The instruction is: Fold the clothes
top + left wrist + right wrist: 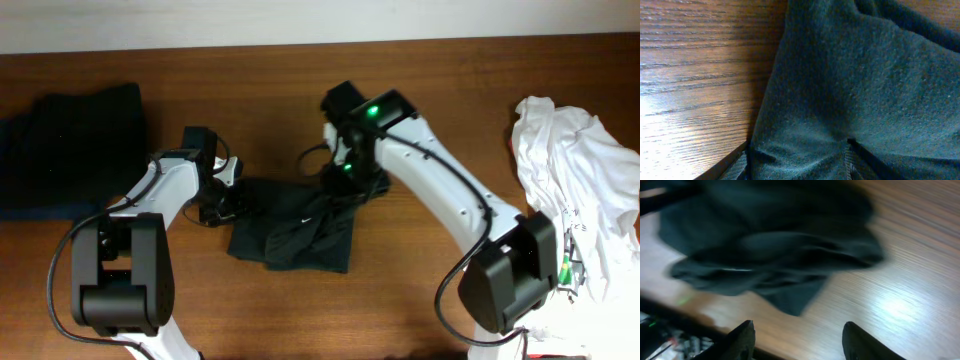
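A dark crumpled garment (pixel 295 235) lies on the wooden table at the centre. My left gripper (pixel 226 198) is at its left edge. In the left wrist view the garment (pixel 850 75) fills the right part of the frame, and the left gripper (pixel 797 165) is open with the cloth bunched between its two fingers. My right gripper (pixel 350 178) is over the garment's upper right part. In the right wrist view, which is blurred, the right gripper (pixel 797 340) is open and empty above bare wood, with the garment (pixel 775 250) beyond its tips.
A pile of white clothes (pixel 575 190) lies at the right edge of the table. A stack of dark clothes (pixel 70 145) lies at the far left. A black cable (pixel 305 160) runs beside the right arm.
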